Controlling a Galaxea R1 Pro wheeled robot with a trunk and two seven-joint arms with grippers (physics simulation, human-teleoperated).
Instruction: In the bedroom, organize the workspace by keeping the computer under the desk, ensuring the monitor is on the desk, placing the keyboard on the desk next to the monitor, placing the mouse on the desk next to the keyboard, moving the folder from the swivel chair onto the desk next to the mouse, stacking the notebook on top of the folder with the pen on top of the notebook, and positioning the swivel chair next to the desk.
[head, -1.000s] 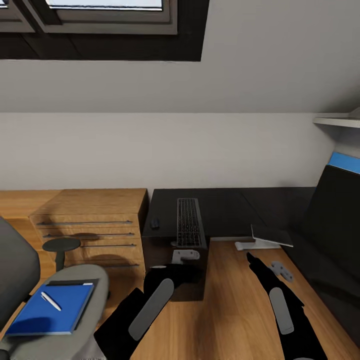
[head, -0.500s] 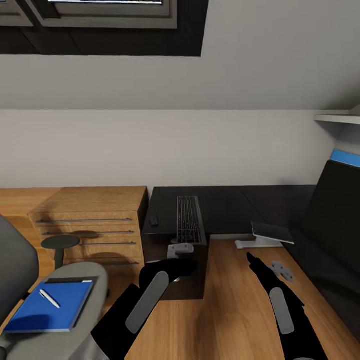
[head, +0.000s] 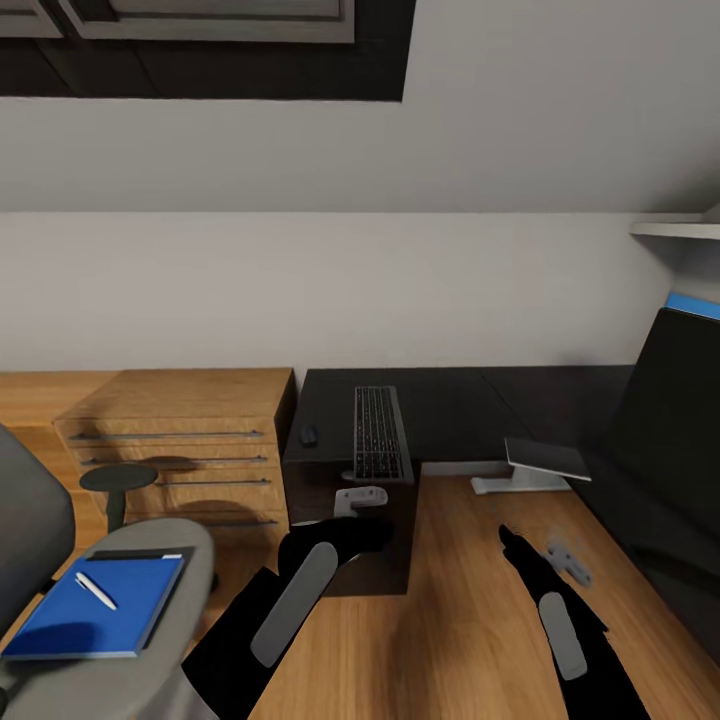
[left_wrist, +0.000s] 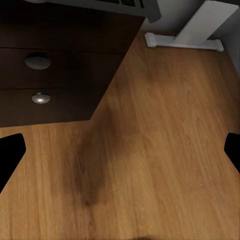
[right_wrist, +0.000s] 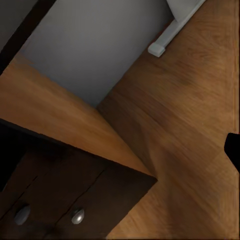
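The black desk (head: 450, 400) runs along the white wall and turns down the right side, its surface carrying the keyboard (head: 378, 432) lengthwise near the left end, with the small black mouse (head: 309, 434) just beside it on the left. A dark drawer cabinet (head: 345, 530) with round knobs stands under that end, and an oak drawer unit (head: 180, 440) stands beside it further left. The swivel chair (head: 120, 640) sits at lower left, well apart from the desk, on the oak floor (head: 470, 620). On its seat lies the blue folder (head: 95, 620), over the dark notebook (head: 140, 553), whose edge peeks out behind it; the white pen (head: 96, 590) rests on the folder.

The left gripper (head: 360, 497) hangs in front of the cabinet, just below the keyboard's near end; in the left wrist view its fingers (left_wrist: 10, 155) are spread wide with nothing between them. The right gripper (head: 565, 560) hovers over bare floor, far from the chair's things; whether its fingers are apart cannot be told.
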